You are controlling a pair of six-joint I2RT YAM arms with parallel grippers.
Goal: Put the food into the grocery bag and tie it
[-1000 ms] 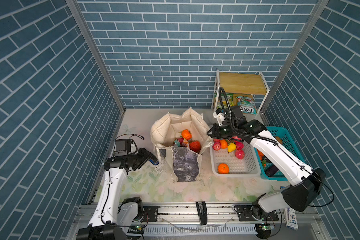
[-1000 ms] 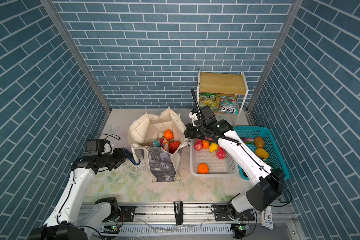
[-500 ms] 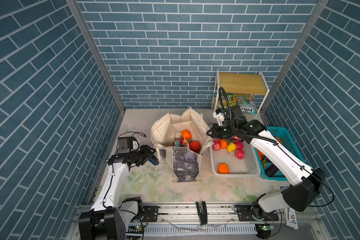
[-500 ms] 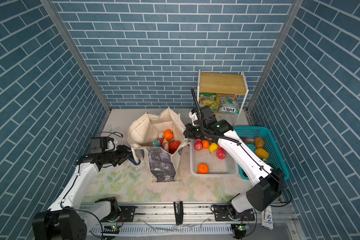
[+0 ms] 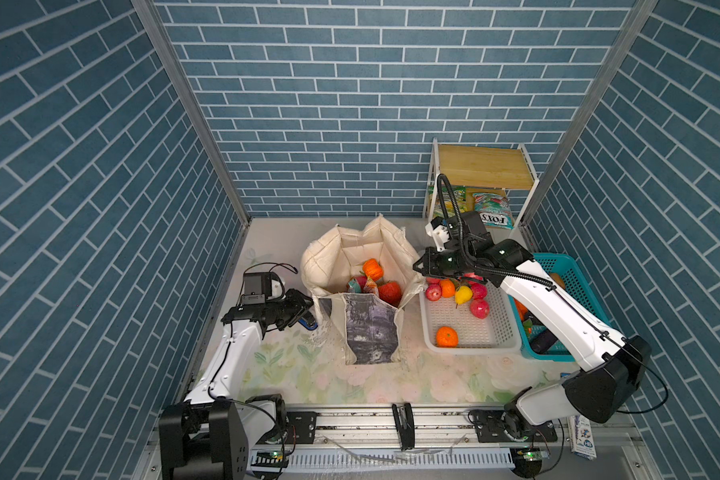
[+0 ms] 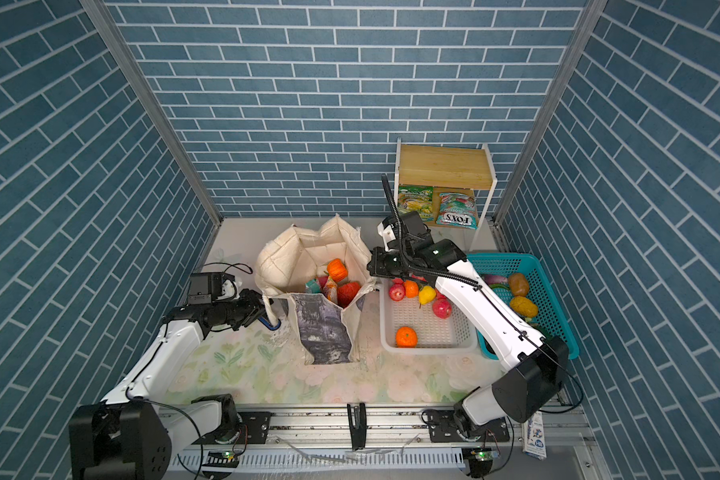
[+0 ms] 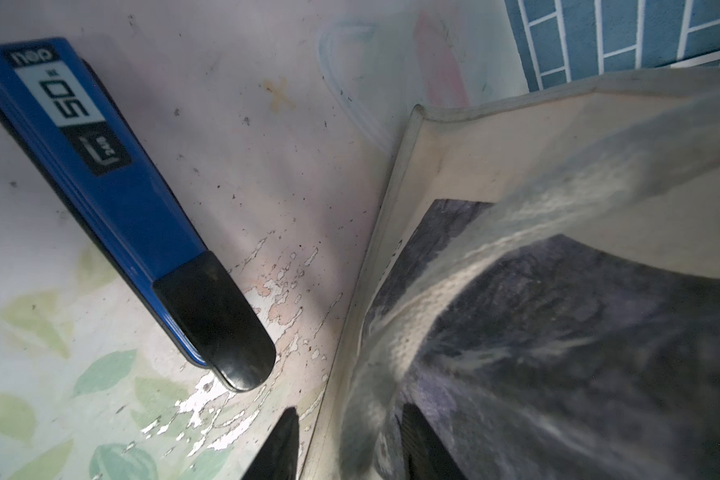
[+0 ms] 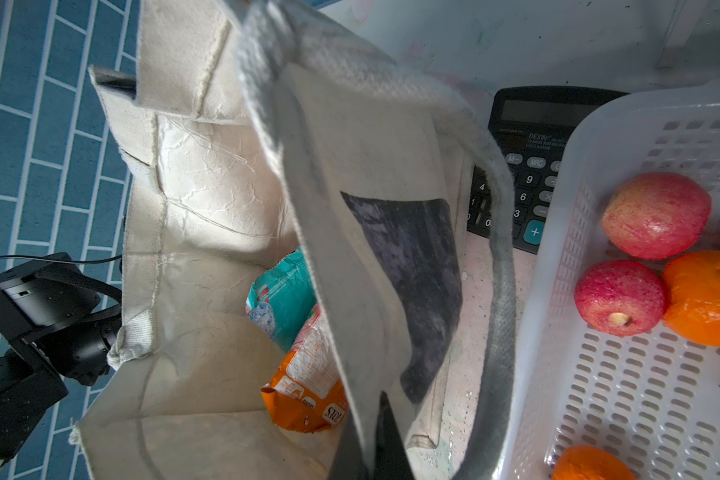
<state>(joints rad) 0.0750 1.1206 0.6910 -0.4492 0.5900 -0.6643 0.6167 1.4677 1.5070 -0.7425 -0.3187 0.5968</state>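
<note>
My right jaws are clenched on the top edge of the grocery bag point(image 5: 371, 328), at the 3 o'clock side of its mouth in both top views. The right wrist view shows the cloth pinched flat between the fingertips point(image 8: 389, 440).

My left jaws sit low at about 9 o'clock of the bag, close against its wall. They stand either side of the cream handle point(image 7: 395, 345). I cannot tell whether they press on it or only straddle it. A blue stapler point(image 7: 113, 187) lies on the table point(image 5: 300, 374) just beside them.

The bag stands upright and open, with its dark print panel facing 6 o'clock. Some food point(image 5: 372, 269) is inside it: an orange piece, a red piece and candy packets point(image 8: 304, 374).

At 3 o'clock of the bag, just beside it, is a white basket point(image 5: 497, 336). It holds apples point(image 8: 655, 214) at its 12 o'clock end and an orange point(image 5: 447, 336) at its 7 o'clock corner. A black calculator point(image 8: 528, 166) lies on the table between bag and basket. A teal basket point(image 5: 574, 270) touches the white one at 3 o'clock. A small shelf point(image 5: 485, 166) stands at 1 o'clock of the bag with more packets under its top board.
</note>
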